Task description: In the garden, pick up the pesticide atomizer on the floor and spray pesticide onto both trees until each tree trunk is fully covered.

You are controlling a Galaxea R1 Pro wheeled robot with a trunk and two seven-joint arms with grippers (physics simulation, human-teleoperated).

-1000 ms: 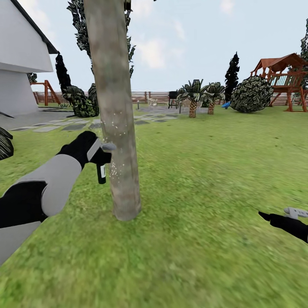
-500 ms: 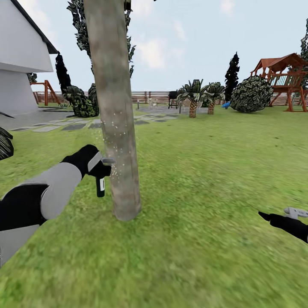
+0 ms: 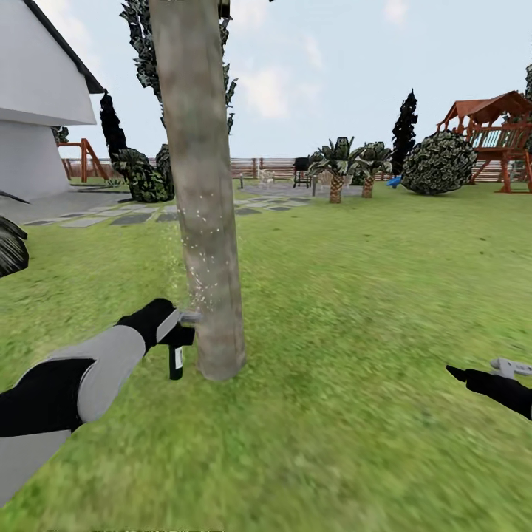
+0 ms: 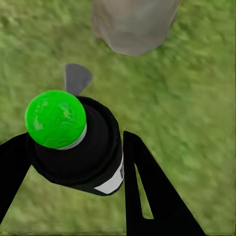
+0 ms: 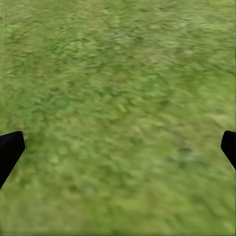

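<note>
Gripping the atomizer [image 3: 176, 353] in my left gripper [image 3: 168, 330], I'm misting the tree trunk [image 3: 201, 185] near its base; right gripper [image 3: 493, 373] fingers spread over lawn [image 3: 355, 295].

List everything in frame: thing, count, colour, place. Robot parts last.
tree trunk: 1, grey-brown, white spray specks, centre-left on the lawn
pesticide atomizer: 1, black with a green cap, in the left gripper beside the trunk base
lawn: 1, green, the whole foreground
house: 1, white, far left
stepping stones: several, grey, between house and trunk
fence: 1, brown slats, far edge
palms: 2, short, green, centre back
round shrub: 1, dark green, right back
play structure: 1, red-brown, far right
dark conifer: 1, right of the palms
left gripper: 1, black, shut on the atomizer
right gripper: 1, black, open over grass
</note>
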